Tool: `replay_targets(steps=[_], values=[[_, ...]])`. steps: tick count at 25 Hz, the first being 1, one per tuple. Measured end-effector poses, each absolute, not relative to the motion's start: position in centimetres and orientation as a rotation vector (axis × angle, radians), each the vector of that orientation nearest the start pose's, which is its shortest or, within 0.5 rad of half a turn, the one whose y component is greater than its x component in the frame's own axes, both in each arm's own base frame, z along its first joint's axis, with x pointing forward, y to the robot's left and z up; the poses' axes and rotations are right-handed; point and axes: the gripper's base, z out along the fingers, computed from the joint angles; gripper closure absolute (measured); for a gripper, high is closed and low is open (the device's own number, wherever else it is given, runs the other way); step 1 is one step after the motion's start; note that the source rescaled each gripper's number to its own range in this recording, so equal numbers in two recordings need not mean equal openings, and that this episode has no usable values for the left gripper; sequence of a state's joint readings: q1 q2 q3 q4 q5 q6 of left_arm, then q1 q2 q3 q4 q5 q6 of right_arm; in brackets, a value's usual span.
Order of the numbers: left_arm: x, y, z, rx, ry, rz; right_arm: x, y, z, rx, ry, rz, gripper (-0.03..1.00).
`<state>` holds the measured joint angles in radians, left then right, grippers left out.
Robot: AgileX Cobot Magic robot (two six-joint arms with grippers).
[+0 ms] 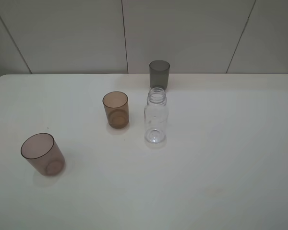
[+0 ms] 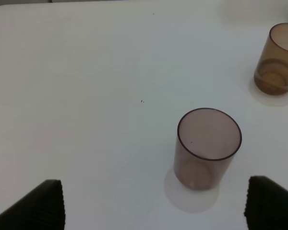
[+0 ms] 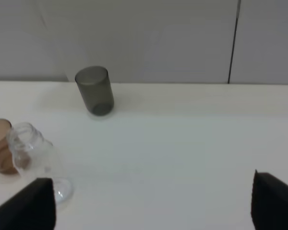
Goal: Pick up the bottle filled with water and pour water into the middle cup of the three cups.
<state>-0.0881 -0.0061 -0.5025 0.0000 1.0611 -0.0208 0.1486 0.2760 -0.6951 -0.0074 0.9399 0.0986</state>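
Bottle (image 1: 156, 116) placement is taken as the reference here: the clear bottle is seen standing upright and uncapped on the white table (image 1: 221, 158); whether water is held in it cannot be told from these views. The middle cup (image 1: 116, 109), amber-brown and upright, is set just beside the bottle on the left of the exterior view, apart from it; the dark grey cup (image 1: 159, 74) is placed behind the bottle, nearer the panelled wall (image 1: 182, 33); the pinkish-mauve cup (image 1: 42, 154) is found well apart from the bottle, toward the near left of the table.

No arm is shown in the exterior view. In the right wrist view the right gripper (image 3: 151, 203) is seen only as two dark fingertips (image 3: 31, 203) at the picture's edge, spread wide with nothing between them; the bottle (image 3: 36, 160) is not enclosed by them (it stands ahead of one fingertip, off to that side), with the amber cup (image 3: 1, 152) partly cut off beyond it and the grey cup (image 3: 94, 90) farther away near the wall.

The left gripper (image 2: 153, 203) is likewise spread wide and nothing is held; the pinkish-mauve cup (image 2: 206, 148) is seen ahead of its fingertips (image 2: 43, 203), nearer one of them, and the amber cup (image 2: 278, 58) lies farther off.
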Motion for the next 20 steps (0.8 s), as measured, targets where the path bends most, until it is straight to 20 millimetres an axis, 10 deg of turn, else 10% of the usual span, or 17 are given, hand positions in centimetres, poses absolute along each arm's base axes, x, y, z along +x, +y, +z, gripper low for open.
replay_targets(steps=[8,20], values=[[-0.6,0.1,27.8,0.068,2.036,-0.068,-0.8,-0.6,32.7,-0.075,2.006,0.073,0.32],[-0.6,0.1,27.8,0.068,2.036,-0.068,-0.8,-0.1,29.1,-0.182,2.039,0.074,0.32]])
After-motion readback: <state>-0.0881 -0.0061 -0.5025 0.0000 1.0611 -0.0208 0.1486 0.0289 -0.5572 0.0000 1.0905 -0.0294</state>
